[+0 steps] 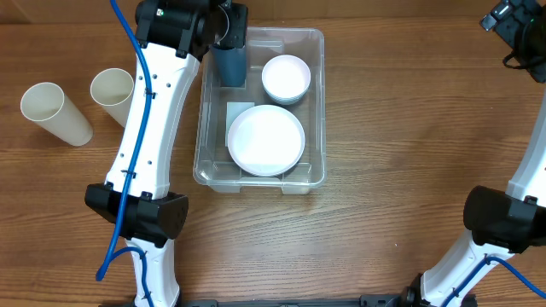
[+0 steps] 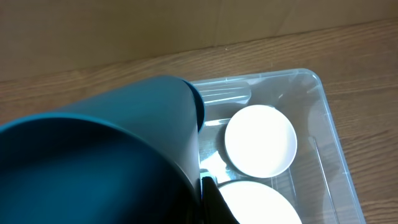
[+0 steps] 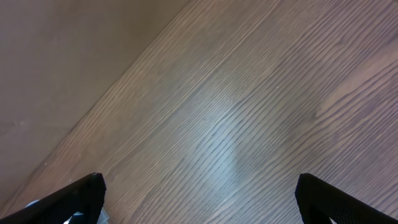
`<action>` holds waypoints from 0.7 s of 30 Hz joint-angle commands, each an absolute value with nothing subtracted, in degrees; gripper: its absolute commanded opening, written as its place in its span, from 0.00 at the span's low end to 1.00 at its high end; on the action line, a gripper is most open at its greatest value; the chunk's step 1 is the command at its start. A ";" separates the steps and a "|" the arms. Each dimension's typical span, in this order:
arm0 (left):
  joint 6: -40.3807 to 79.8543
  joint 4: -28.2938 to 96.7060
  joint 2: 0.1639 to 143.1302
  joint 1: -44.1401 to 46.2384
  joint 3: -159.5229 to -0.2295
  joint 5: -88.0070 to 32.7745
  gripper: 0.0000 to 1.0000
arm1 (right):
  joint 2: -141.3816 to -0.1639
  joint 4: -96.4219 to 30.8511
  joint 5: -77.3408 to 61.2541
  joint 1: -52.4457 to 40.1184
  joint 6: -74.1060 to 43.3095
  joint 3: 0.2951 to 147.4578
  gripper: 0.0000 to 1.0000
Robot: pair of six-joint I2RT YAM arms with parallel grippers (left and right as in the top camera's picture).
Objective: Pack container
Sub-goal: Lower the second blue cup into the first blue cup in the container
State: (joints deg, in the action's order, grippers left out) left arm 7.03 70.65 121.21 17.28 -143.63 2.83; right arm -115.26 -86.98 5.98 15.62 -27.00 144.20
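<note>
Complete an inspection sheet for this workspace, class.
Surface: wooden table.
Job's things: clear container holds a white plate and a white bowl; blue cup at its back-left corner.
Clutter: two cream cups lying at the table's left.
Hands: left hand shut on the blue cup; right hand open, empty, over bare table.
Cables: blue cable along the left arm; another at the right arm's base.
Surroundings: plain brown backdrop.

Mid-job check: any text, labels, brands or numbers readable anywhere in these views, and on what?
None can be read.
The white label on the container base: too small and blurred to read.
The blue cup: no print visible.
</note>
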 commanded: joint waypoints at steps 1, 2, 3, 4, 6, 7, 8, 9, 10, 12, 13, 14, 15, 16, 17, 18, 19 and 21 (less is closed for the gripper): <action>5.72 70.19 121.58 17.72 -144.88 3.44 0.04 | -114.98 -86.70 6.39 15.51 -27.22 144.59 1.00; 5.72 70.19 121.58 17.72 -144.88 3.44 0.04 | -114.98 -86.70 6.39 15.51 -27.22 144.59 1.00; 5.72 70.24 121.58 17.74 -144.88 3.44 0.04 | -114.98 -86.72 6.39 15.51 -27.22 144.59 1.00; 5.74 70.41 121.58 17.74 -144.88 3.44 0.04 | -114.98 -86.70 6.39 15.51 -27.22 144.59 1.00; 5.74 71.22 121.58 17.74 -144.88 3.44 0.04 | -114.98 -86.70 6.39 15.51 -27.22 144.59 1.00; 5.76 71.64 121.58 17.74 -144.86 3.44 0.04 | -114.98 -86.70 6.39 15.51 -27.22 144.59 1.00; 5.74 72.12 121.58 17.72 -144.86 3.46 0.04 | -114.98 -86.70 6.39 15.51 -27.22 144.59 1.00; 5.74 72.36 121.58 17.72 -144.86 3.57 0.04 | -114.98 -86.70 6.39 15.51 -27.22 144.59 1.00; 5.74 72.53 121.58 17.72 -144.86 3.57 0.04 | -114.98 -86.70 6.39 15.51 -27.22 144.59 1.00; 5.76 72.53 121.58 17.72 -144.86 3.57 0.04 | -114.98 -86.70 6.39 15.51 -27.22 144.59 1.00; 5.76 72.47 121.58 17.72 -144.86 3.57 0.04 | -114.98 -86.70 6.39 15.51 -27.22 144.59 1.00; 5.76 72.36 121.58 17.72 -144.86 3.57 0.10 | -114.98 -86.70 6.39 15.51 -27.22 144.59 1.00; 5.74 72.16 121.58 17.72 -144.86 3.57 0.20 | -114.98 -86.70 6.39 15.51 -27.22 144.59 1.00; 5.74 71.94 121.58 17.72 -144.86 3.57 0.29 | -114.98 -86.70 6.37 15.51 -27.22 144.59 1.00; 5.74 71.81 121.58 17.72 -144.86 3.57 0.36 | -114.98 -86.70 6.39 15.51 -27.22 144.59 1.00; 5.74 71.70 121.58 17.72 -144.86 3.57 0.41 | -114.98 -86.72 6.39 15.51 -27.22 144.59 1.00; 5.74 71.68 121.58 17.72 -144.86 3.57 0.43 | -114.98 -86.70 6.39 15.51 -27.22 144.59 1.00; 5.74 71.68 121.58 17.72 -144.86 3.57 0.44 | -114.98 -86.72 6.39 15.51 -27.22 144.59 1.00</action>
State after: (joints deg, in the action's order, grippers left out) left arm 6.20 71.99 121.21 17.28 -143.63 3.27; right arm -115.26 -86.98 5.98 15.62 -26.96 144.20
